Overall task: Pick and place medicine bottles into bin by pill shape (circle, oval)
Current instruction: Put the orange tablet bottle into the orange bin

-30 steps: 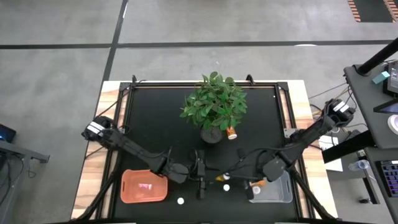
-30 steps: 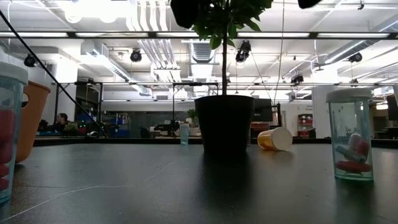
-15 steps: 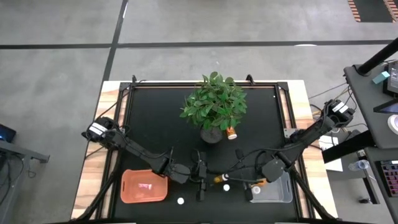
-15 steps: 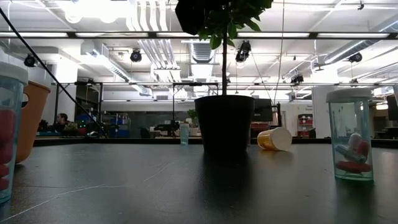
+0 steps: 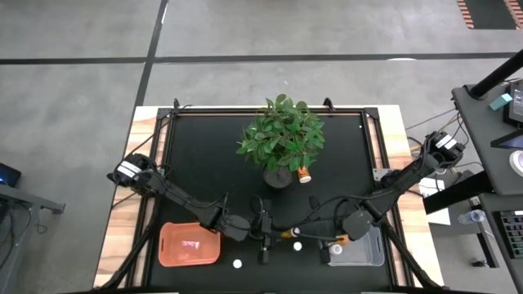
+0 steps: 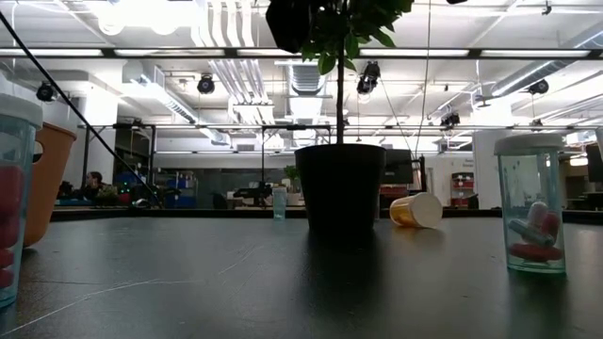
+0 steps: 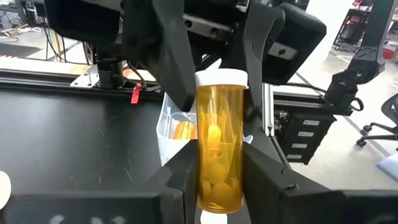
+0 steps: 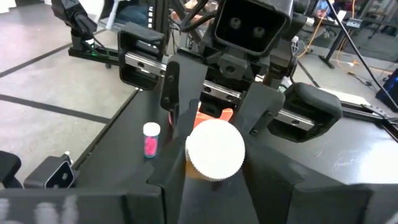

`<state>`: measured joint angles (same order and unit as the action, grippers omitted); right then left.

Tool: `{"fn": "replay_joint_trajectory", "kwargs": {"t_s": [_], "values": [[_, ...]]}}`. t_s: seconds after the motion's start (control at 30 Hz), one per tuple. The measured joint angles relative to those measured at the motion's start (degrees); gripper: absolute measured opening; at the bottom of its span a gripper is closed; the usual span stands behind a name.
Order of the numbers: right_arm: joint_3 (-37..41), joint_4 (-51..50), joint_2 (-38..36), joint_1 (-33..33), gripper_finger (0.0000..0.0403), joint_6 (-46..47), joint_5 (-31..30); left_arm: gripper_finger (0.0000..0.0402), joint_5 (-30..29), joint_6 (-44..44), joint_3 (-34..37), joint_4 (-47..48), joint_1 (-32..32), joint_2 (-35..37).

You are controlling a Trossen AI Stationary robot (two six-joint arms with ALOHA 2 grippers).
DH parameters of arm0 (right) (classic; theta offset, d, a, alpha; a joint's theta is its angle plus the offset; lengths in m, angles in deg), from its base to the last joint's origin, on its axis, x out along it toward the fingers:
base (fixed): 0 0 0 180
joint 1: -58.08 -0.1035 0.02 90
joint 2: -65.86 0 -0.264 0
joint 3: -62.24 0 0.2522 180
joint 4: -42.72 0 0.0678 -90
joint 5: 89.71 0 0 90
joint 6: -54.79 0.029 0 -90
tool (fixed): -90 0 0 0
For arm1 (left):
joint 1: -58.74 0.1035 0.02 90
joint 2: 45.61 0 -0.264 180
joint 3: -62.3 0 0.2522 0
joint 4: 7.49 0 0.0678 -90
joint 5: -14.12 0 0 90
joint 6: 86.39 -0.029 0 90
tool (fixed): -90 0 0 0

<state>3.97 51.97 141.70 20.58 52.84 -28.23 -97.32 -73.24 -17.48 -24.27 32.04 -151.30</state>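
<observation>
An orange pill bottle with a white cap and round yellow pills is held in the air between my two grippers, near the table's front middle. My left gripper is shut on its bottom end; it shows in the left wrist view. My right gripper comes from the right and is shut on its cap end; it shows in the right wrist view. The orange bin lies at the front left. The clear bin lies at the front right. My left gripper pinches the lower part of the bottle's body between its two fingers, coming level from the table's left. The bottle is lifted clear, lying level with its cap toward the right arm. My right gripper has its two fingers on either side of the bottle's white cap end, coming level from the table's right, along the bottle. In the left wrist view its fingers lie against the cap.
A potted plant stands mid-table with an orange bottle lying beside it. White-capped bottles stand below the grippers and near the front edge. A pink-pill bottle stands nearby. The clear bin holds an orange bottle.
My right gripper has gone a little toward the table's left, onto the cap end of the bottle; the white cap, seen beside it in the high view a second ago, is now covered. My left gripper has kept still with the bottle.
</observation>
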Motion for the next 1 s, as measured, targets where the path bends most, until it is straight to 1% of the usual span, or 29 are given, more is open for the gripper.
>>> {"fn": "replay_joint_trajectory", "kwargs": {"t_s": [0.2, 0.27, 0.33, 0.5, 0.63, 0.77, 0.9, 1.0], "values": [[0.0, -0.4, -1.1, 0.0, 0.0191, 0.4, 0.0, 0.0084, 0.0, 0.0, 0.0, 1.0, -0.3, 0.6], [0.0, -0.6, -1.8, -0.1, 0.0205, 0.6, 0.0, 0.0084, 0.1, 0.6, 0.0, 3.9, -0.9, 1.9], [0.0, -1.4, -2.9, -0.3, 0.0215, 0.6, 0.0, 0.0084, 0.1, 2.9, 0.0, 9.0, -1.8, 3.7], [0.0, -4.2, -5.6, -0.3, 0.0233, 0.9, -0.1, 0.0084, 0.4, 13.1, 0.0, 30.5, -5.0, 11.1], [0.0, -4.8, -6.2, -0.3, 0.0240, 0.9, -0.1, 0.0084, 0.5, 22.5, 0.0, 48.7, -8.3, 16.9], [0.0, -4.8, -6.1, -0.3, 0.0242, 1.3, -0.1, 0.0084, 2.5, 30.7, 0.0, 65.2, -12.3, 22.2], [0.0, -5.0, -6.0, -0.3, 0.0242, 1.6, -0.1, 0.0084, 5.8, 36.9, 0.0, 80.0, -16.8, 24.9], [0.0, -5.1, -6.0, -0.3, 0.0242, 2.0, -0.1, 0.0084, 6.9, 37.5, 0.0, 89.0, -20.3, 25.0]]}}
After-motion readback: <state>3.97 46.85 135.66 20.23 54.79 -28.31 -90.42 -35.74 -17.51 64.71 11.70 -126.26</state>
